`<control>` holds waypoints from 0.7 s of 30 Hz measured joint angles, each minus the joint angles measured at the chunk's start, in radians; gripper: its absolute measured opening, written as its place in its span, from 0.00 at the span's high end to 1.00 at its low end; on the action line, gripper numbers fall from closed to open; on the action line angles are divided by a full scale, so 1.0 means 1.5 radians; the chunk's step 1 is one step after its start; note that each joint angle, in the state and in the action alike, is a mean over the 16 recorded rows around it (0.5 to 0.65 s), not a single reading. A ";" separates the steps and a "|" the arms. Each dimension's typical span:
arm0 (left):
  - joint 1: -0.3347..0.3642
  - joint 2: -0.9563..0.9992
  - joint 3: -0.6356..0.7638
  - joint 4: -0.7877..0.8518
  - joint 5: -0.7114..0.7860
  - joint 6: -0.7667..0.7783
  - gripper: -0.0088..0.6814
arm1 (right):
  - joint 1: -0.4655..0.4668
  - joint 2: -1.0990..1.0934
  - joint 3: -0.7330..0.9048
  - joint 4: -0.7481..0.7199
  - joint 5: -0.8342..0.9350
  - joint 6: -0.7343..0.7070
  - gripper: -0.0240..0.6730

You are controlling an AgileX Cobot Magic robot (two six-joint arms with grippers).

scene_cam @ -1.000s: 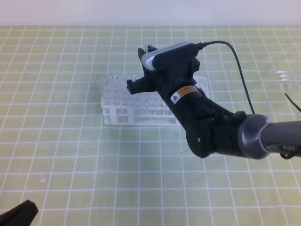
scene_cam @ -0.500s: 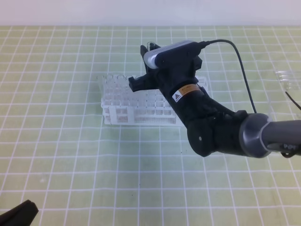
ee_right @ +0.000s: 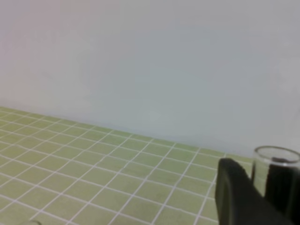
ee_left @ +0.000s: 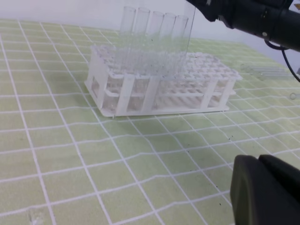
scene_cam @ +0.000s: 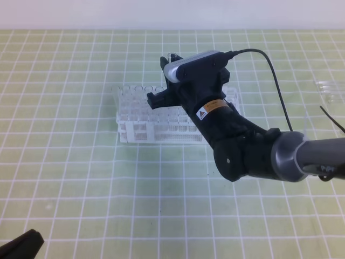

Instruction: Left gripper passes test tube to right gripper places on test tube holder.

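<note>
The white test tube holder (scene_cam: pixel 135 127) stands on the green grid mat at centre. My right gripper (scene_cam: pixel 164 81) hangs over its right half, shut on the test tube (scene_cam: pixel 172 55), whose rim sticks up above the fingers. In the left wrist view the held test tube (ee_left: pixel 189 37) stands upright, and its lower end reaches into the holder (ee_left: pixel 117 89) beside several other tubes. The right wrist view shows the test tube's rim (ee_right: pixel 276 161) next to a black finger (ee_right: pixel 236 197). My left gripper (scene_cam: pixel 19 245) rests low at the front left corner, shut and empty.
Loose clear tubes (scene_cam: pixel 329 89) lie on the mat at the far right. The right arm's black cable (scene_cam: pixel 275 81) arcs above the holder's right end. A pale wall borders the back of the mat.
The right gripper with the test tube has dropped slightly over the holder. The left gripper has not moved.
</note>
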 joint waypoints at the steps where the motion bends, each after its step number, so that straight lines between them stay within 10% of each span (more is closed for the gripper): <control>1: 0.000 0.000 0.000 0.000 0.000 0.000 0.99 | 0.000 0.001 0.000 0.000 0.000 0.000 0.83; 21: 0.000 0.000 0.000 0.000 -0.003 0.000 0.99 | 0.000 0.017 0.000 -0.002 -0.004 0.001 0.83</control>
